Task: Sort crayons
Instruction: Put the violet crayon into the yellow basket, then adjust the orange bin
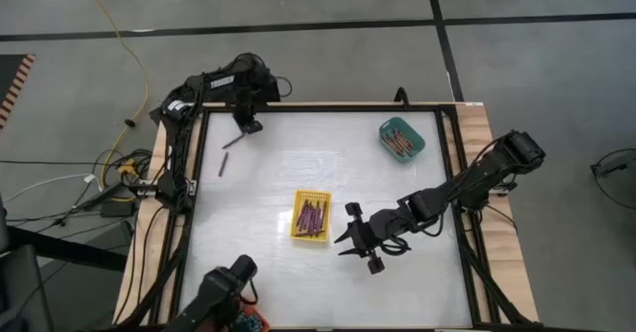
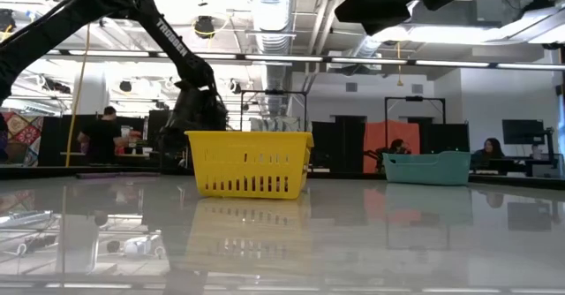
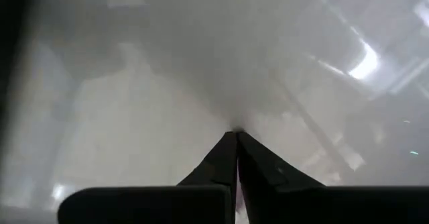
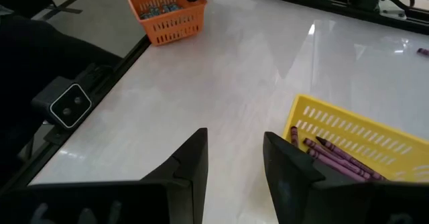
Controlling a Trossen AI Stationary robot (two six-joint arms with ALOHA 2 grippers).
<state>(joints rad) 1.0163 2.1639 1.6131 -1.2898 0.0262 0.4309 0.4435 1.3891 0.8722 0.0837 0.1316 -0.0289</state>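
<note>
- Starting at the near edge of the table (image 1: pixel 258 272): an orange tray (image 4: pixel 165 13) sits at the near-left corner. In the high view it's mostly hidden under a dark robot arm; the right wrist view shows small bluish bits inside it.
- A bit further in, the right gripper (image 1: pixel 348 241) hangs well above the table just beside the yellow tray (image 1: pixel 310 217), on its right side. Its fingers (image 4: pixel 190 162) are spread apart with nothing between them, so it's released.
- The yellow tray is around the middle of the table and has a bunch of purple crayons (image 1: pixel 312 216) lying in it. You can see them up close in the right wrist view too.
- Further back on the left, one loose purple crayon (image 1: pixel 223 163) lies flat on the table, on its own.
- Just past that, a second purple crayon (image 1: pixel 235 140) lies at an angle right by the left gripper (image 1: pixel 245 127), which is down at the far-left part of the table. Its fingers (image 3: pixel 221 167) are clenched together to a point. Can't tell if the crayon tip is pinched or just touching.
- Far right corner: a teal tray (image 1: pixel 401 139) with reddish crayons (image 1: pixel 399 141) in it.
</note>
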